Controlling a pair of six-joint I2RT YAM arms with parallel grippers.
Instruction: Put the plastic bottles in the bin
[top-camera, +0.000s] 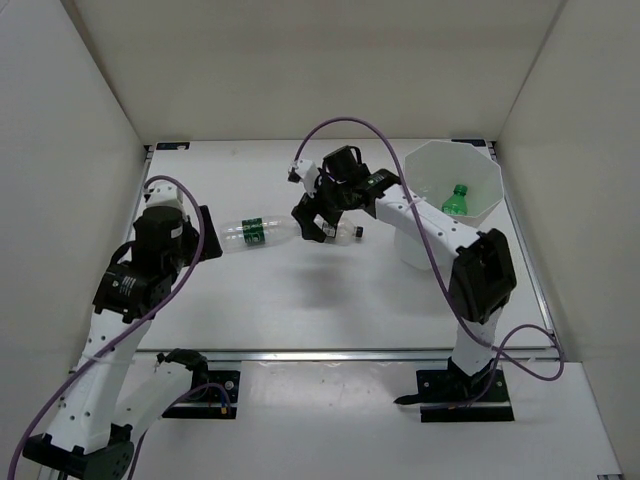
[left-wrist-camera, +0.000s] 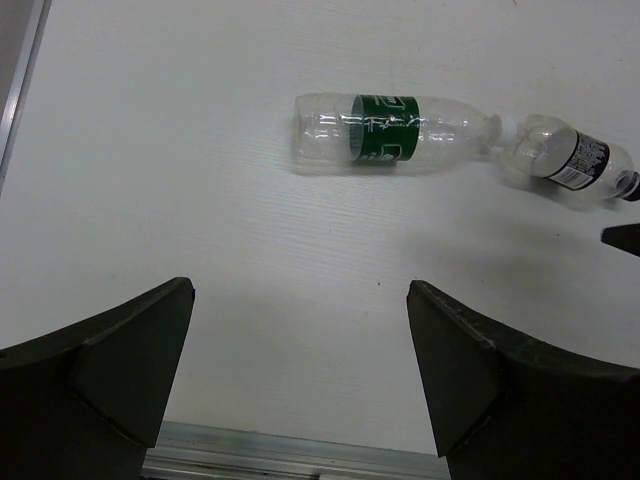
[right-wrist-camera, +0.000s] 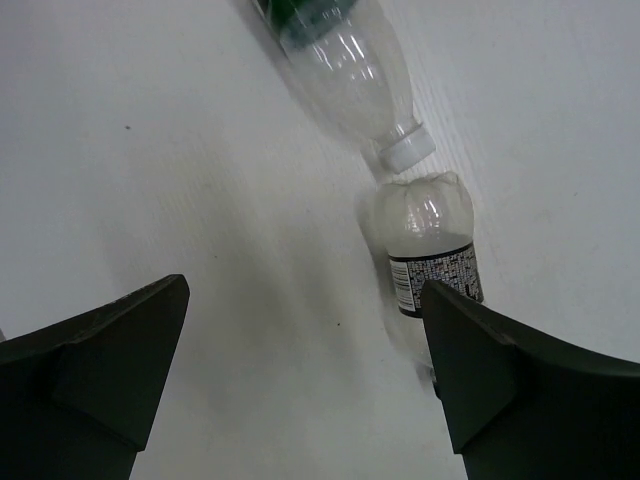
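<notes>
- One is done: the all-green bottle (top-camera: 455, 199) lies inside the bin (top-camera: 428, 168), at the upper right of the top view.
- Two are left on the table. The green-label bottle (top-camera: 250, 232) lies on its side left of centre, its cap at or against the base of the black-white-label bottle (top-camera: 345, 232).
- I find no blue-label bottle in any view, so I cannot say whether it is binned.
- My right gripper (top-camera: 318, 228) hangs spread wide over the black-white one, holding nothing.
- My left gripper (left-wrist-camera: 300, 370) is also wide and empty, with the green-label bottle in the upper centre of its wrist view.
- I judge that at least two pickups remain.
</notes>
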